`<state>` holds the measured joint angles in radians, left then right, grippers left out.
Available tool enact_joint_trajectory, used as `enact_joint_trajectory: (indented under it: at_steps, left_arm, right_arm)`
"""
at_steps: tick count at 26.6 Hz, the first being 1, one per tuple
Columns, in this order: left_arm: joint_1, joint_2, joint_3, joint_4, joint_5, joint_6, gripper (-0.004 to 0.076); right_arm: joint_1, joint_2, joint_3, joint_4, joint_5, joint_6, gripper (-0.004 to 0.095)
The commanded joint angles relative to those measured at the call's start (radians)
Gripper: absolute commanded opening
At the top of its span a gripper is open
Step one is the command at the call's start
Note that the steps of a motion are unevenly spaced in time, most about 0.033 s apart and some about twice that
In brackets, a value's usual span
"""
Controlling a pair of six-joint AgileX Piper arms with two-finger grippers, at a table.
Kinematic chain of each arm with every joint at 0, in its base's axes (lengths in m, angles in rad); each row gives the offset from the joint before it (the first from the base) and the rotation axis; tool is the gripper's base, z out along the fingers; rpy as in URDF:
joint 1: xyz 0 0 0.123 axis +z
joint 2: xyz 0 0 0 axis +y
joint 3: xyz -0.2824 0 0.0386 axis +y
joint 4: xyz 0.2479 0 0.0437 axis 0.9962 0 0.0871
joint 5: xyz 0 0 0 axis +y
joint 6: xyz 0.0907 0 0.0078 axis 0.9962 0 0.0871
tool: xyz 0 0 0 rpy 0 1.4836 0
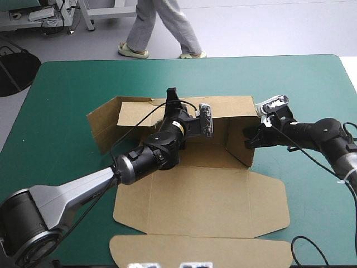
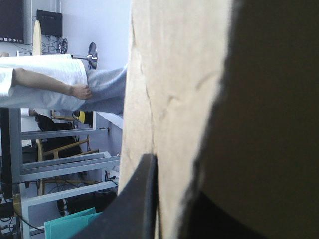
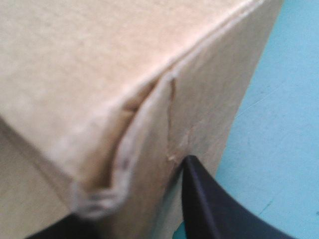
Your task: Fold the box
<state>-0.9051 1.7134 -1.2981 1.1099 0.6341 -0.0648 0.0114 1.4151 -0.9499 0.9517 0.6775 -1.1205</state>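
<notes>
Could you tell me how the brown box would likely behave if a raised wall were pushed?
The box is thin cut board, so it probably feels light and may slide on the teal-green cover. Its raised walls stand on creases, so a push likely hinges one over rather than snapping it. The crumpled corner suggests edges dent easily.

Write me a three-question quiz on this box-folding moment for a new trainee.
1. True or false: the lid of the box lies flat on the table.
2. What is the right gripper closing on? A) the back wall B) the right side wall C) the lid
3. Fill in: the left gripper is clamped on the top edge of the ____ wall.
Key: 1 true; 2 B; 3 back.
</notes>
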Motion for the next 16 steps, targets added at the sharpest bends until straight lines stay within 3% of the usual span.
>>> enact_joint_trajectory:
  at_steps: [1,16]
  left_arm:
    - [-0.002,-0.015,0.01,-0.137,0.06,0.01,-0.0009]
    - [-0.002,-0.015,0.01,-0.132,0.062,-0.005,-0.0009]
  right_arm:
    - [0.04,-0.016,-0.021,0.05,-0.081,-0.002,-0.0005]
    - [0.086,-0.016,-0.021,0.051,-0.122,-0.018,0.0]
